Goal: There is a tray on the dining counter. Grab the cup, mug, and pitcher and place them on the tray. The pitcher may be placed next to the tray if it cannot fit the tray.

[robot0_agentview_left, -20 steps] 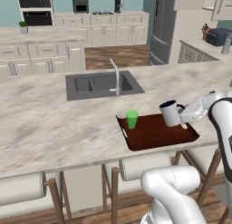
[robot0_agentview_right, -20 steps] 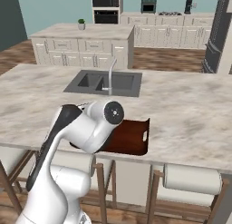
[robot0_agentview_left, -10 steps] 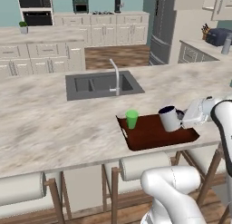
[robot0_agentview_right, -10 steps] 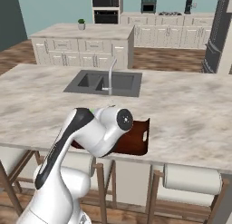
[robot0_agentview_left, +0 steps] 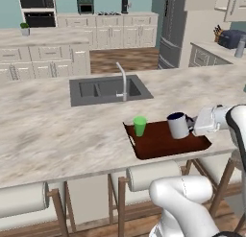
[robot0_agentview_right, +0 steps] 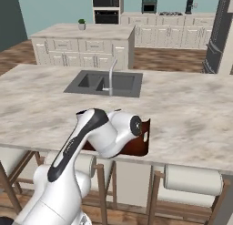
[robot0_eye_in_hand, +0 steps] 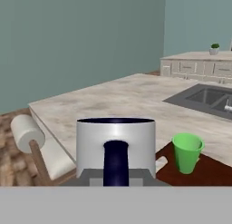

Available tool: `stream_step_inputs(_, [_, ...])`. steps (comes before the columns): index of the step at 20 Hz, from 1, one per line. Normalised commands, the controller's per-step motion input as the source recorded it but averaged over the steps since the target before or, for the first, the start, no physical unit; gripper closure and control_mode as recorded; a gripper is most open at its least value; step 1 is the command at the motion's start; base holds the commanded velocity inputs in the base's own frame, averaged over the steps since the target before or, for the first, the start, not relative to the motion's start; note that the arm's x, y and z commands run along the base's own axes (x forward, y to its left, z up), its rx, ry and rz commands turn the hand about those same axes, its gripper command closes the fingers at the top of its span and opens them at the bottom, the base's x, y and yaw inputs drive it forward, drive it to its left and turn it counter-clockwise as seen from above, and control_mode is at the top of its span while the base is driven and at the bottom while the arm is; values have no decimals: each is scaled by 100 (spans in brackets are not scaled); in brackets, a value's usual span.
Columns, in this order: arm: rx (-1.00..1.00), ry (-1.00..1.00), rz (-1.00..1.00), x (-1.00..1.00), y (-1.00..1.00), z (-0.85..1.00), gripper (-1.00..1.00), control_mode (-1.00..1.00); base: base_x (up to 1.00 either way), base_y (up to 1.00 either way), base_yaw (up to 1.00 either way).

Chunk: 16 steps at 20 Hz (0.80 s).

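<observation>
Over the past second the mug (robot0_agentview_left: 178,125), clamped by its handle in the gripper (robot0_agentview_left: 191,124), has come down from above the right end of the tray (robot0_agentview_left: 158,147) and tipped upright, now low over the tray's right part. From the right base camera, the arm's elbow has swung right, covering more of the tray (robot0_agentview_right: 144,136).

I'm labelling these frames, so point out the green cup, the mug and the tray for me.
cup (robot0_agentview_left: 140,126), left base view, its side wall.
mug (robot0_agentview_left: 178,126), left base view, its outer wall.
tray (robot0_agentview_left: 158,149), left base view, bare floor near the front rim.
</observation>
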Motion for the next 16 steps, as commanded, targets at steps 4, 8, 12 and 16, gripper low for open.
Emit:
stream_step_inputs(4, [2,-3,2,15,0,-24,100,-100,0,0,0])
stream_step_inputs(8, [0,-4,1,23,0,-37,100,-100,0,0,0])
stream_step_inputs(12, [0,-3,0,29,0,-41,100,-100,0,0,0])
stream_step_inputs(16, [0,-3,1,17,3,-36,100,-100,0,0,0])
